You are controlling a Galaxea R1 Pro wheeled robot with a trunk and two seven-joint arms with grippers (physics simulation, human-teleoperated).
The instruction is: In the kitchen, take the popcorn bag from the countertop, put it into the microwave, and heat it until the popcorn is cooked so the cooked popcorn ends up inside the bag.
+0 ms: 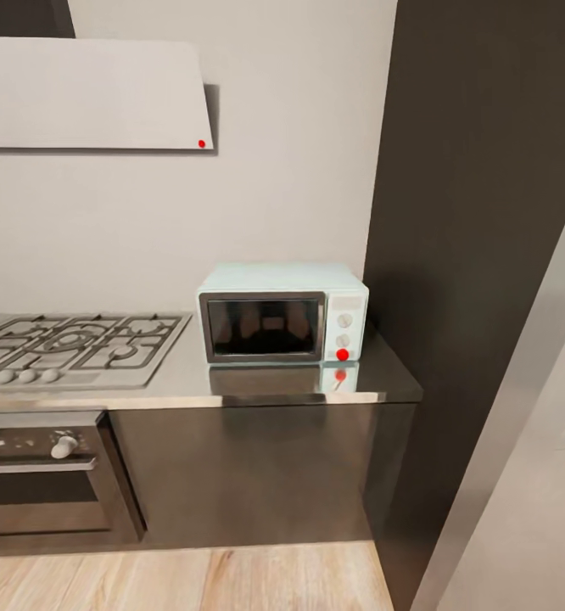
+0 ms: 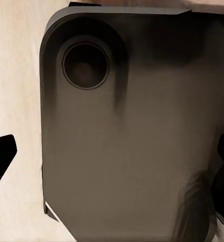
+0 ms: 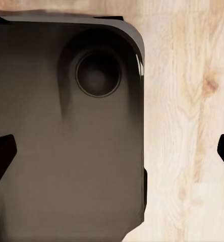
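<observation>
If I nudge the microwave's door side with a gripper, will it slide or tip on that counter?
The microwave looks boxy and low, sitting flat, so tipping seems unlikely. The countertop is glossy enough to mirror it, so a firm push may make it slide. Its right end sits near the counter's edge, so push gently.

Soft, even, slightly blurred render light, dim shadow beside the microwave (image 1: 282, 312), its reflection on the glossy countertop (image 1: 376, 373).

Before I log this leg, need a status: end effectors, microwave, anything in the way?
Both end effectors open, empty, over floor. Microwave on counter, door shut. Path to it looks clear.
</observation>
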